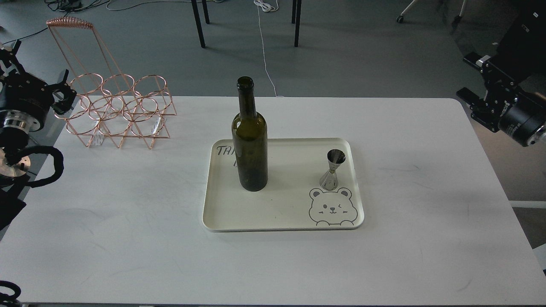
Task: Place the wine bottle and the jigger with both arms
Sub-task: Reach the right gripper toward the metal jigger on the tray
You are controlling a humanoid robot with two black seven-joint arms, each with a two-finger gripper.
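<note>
The wine bottle [250, 140] stands upright on the left half of a cream tray [277, 213] in the middle of a white table [128, 221]. Its base hides part of some handwritten letters on the tray floor, and its mouth has no cork. The jigger [333, 169] stands upright on the right side of the same tray, with its wider cone down, just above a printed bear face in the tray's near right corner. Bottle and jigger are well apart from each other.

The left gripper [64, 91] hangs at the table's far left edge, well to the left of the bottle and holding nothing. It is small and dark, but its fingers are spread. Just to its right, nearly touching it in this view, sits a copper wire rack [119, 113] with round rings and a tall handle, between this gripper and the bottle.

The right gripper [471, 83] hangs off the table's far right corner, well to the right of the jigger and farther back. Its two dark fingers look set apart with nothing between them. Neither gripper touches the tray or anything on it
</note>
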